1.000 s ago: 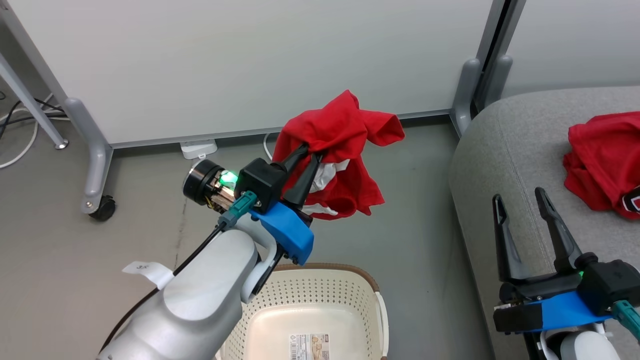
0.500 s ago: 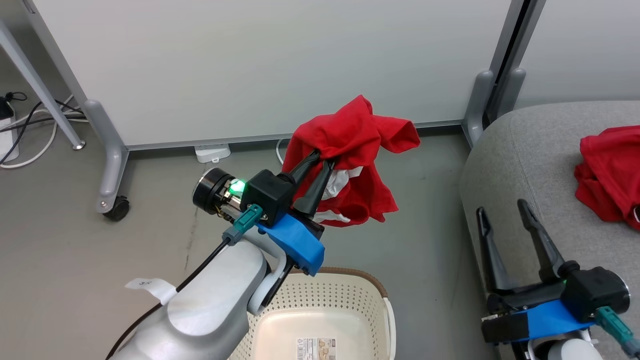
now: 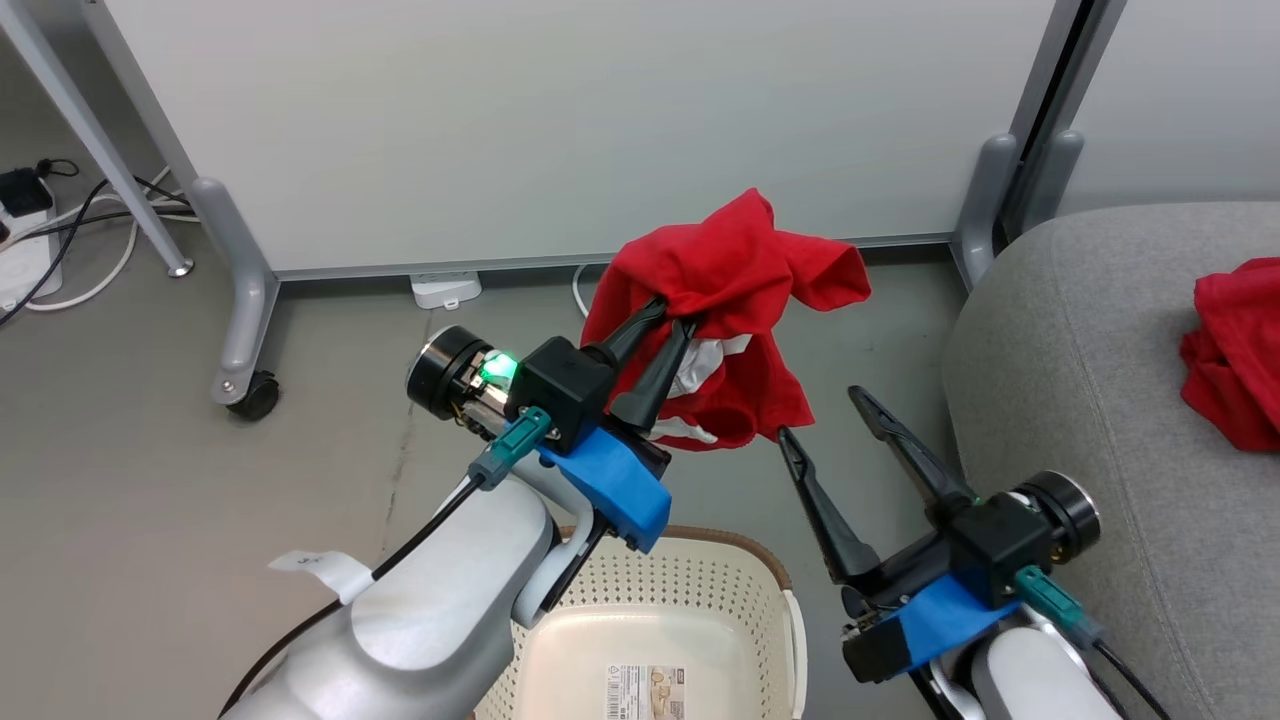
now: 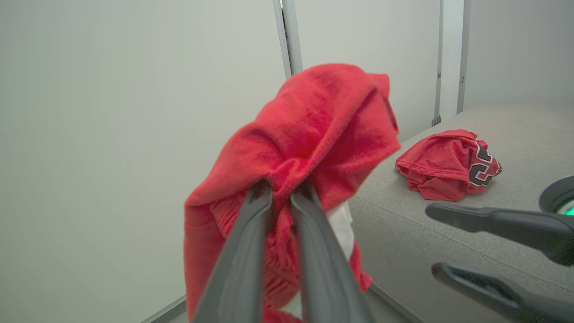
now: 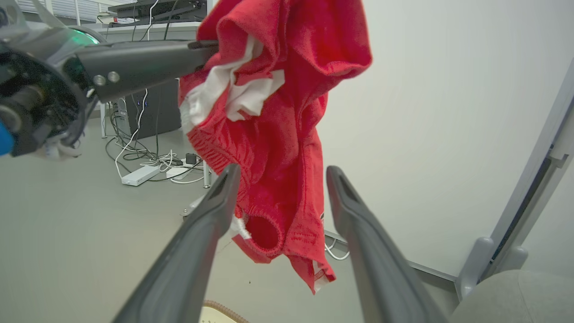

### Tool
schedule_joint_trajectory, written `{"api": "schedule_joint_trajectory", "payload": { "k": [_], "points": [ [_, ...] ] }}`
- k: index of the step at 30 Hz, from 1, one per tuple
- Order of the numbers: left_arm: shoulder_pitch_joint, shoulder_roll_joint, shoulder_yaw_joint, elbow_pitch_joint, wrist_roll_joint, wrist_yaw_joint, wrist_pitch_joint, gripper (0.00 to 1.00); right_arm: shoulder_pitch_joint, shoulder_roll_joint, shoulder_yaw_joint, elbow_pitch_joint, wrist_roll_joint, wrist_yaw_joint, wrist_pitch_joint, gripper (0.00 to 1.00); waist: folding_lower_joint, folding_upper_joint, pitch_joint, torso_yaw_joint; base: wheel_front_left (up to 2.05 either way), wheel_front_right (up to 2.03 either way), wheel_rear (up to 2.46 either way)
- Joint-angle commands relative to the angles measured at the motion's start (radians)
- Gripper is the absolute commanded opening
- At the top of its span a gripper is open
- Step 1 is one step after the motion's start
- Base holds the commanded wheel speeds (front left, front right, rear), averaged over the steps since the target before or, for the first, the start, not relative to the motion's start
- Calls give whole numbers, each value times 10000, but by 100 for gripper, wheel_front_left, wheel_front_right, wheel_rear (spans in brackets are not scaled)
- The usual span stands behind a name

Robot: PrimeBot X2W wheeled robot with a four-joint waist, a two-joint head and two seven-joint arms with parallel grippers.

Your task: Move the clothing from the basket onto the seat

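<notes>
Left gripper: gripped striped garment (aloft).
Right gripper: spread wide at garment's 5 o'clock, between it and seat.
Basket: 6 o'clock.

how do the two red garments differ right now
The striped garment hangs in the air, pinched by the left gripper; the printed garment lies crumpled on the seat. The striped one shows white trim; the printed one shows black-and-white numbers. Both are bright red fabric.
</notes>
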Motion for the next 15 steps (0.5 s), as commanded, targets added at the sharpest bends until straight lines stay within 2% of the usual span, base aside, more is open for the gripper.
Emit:
{"api": "schedule_joint_trajectory", "payload": {
  "k": [1,10,15],
  "points": [
    [-225,-27,-30,-34,49,-14,10,0,-327,-51,251,253,-69,5,-29,100,0,-1,65,89,0,0,0],
    [-586,-416,-268,12,185,-157,-47,0,-1799,315,1092,1897,-419,5,-30,100,0,-1,402,594,0,0,0],
    [-768,-684,-395,80,243,-258,-83,0,-2485,493,897,2748,-802,5,-30,100,0,-1,593,896,0,0,0]
  ]
}}
